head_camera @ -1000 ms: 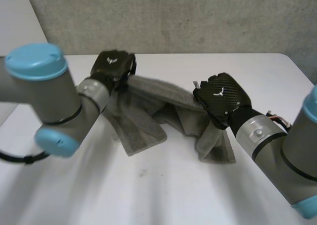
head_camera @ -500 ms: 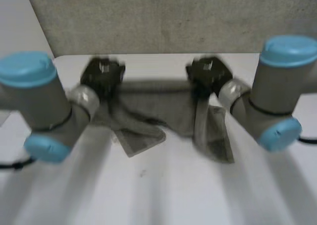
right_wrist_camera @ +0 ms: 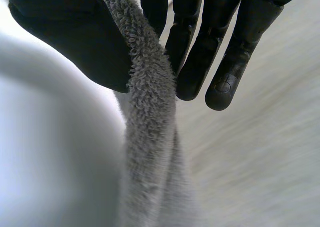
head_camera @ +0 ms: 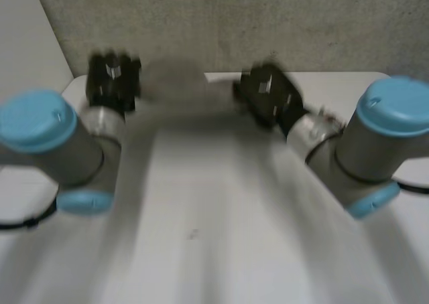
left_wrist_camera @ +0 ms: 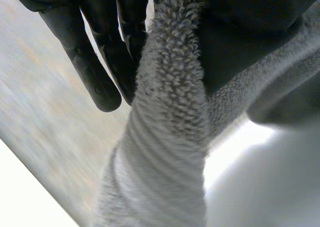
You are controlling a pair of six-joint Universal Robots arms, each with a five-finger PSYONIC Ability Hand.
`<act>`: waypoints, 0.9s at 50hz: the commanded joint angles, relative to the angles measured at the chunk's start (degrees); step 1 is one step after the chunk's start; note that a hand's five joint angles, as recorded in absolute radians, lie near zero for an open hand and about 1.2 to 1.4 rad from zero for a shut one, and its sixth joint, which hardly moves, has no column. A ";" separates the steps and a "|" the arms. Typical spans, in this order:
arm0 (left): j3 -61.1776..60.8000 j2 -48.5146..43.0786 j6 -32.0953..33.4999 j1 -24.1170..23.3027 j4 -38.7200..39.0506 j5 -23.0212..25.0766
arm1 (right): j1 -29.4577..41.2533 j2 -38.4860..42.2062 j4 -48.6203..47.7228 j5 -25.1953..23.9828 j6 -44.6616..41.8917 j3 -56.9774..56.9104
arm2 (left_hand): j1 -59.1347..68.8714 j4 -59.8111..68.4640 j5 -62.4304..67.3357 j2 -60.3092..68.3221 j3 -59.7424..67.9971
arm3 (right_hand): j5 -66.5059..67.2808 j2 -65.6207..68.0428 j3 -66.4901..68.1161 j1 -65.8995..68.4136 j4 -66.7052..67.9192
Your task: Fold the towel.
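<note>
Left arm (head_camera: 60, 150): nearest the camera on the robot's left, its grey joint and light-blue cap cover the near left part of the table.
Right arm (head_camera: 365, 150): near on the robot's right, its grey joint and blue cap stand in front of the table's right side.
Table (head_camera: 221, 244): white and bare between the two arms, except for a small dark speck (head_camera: 193, 234) in the near middle.
Left hand (head_camera: 114, 83): raised over the far left part of the table. In the left wrist view its straight fingers (left_wrist_camera: 100, 72) lie on one side of the cloth and its thumb (left_wrist_camera: 240, 32) on the other, pinching an edge of the towel between them.
Right hand (head_camera: 267, 93): raised over the far middle of the table, well apart from the left hand. In the right wrist view its fingers (right_wrist_camera: 225, 62) reach down straight and its thumb (right_wrist_camera: 70, 37) presses the cloth edge against them.
Towel (head_camera: 175, 83): grey terry cloth held up between the two hands, spanning the gap from one to the other. From each pinch it hangs below the palm as a thick bunched fold and hides part of the table beneath. Whether its lower part touches the table cannot be told.
Wall (head_camera: 234, 23): grey, rough, farthest back, behind the table's far edge.
</note>
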 commanded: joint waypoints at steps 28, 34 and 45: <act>-11.15 12.74 0.22 -7.70 -29.22 -4.85 | -0.82 -2.09 8.52 10.18 -3.59 14.79 | -56.57 -57.86 -57.50 -57.85 -57.78 | 13.24 12.57 12.36 24.07 11.57; -3.77 11.86 0.31 -2.34 -29.66 0.25 | 0.06 -2.09 6.31 10.09 -3.77 16.99 | -52.54 -53.83 -53.47 -53.82 -53.74 | 13.24 12.57 12.36 24.07 11.57; 5.19 1.94 0.05 1.70 -39.31 10.18 | -0.11 -2.00 5.78 10.01 -3.77 17.61 | -42.28 -43.57 -43.21 -43.56 -43.48 | 13.24 12.57 12.36 24.07 11.57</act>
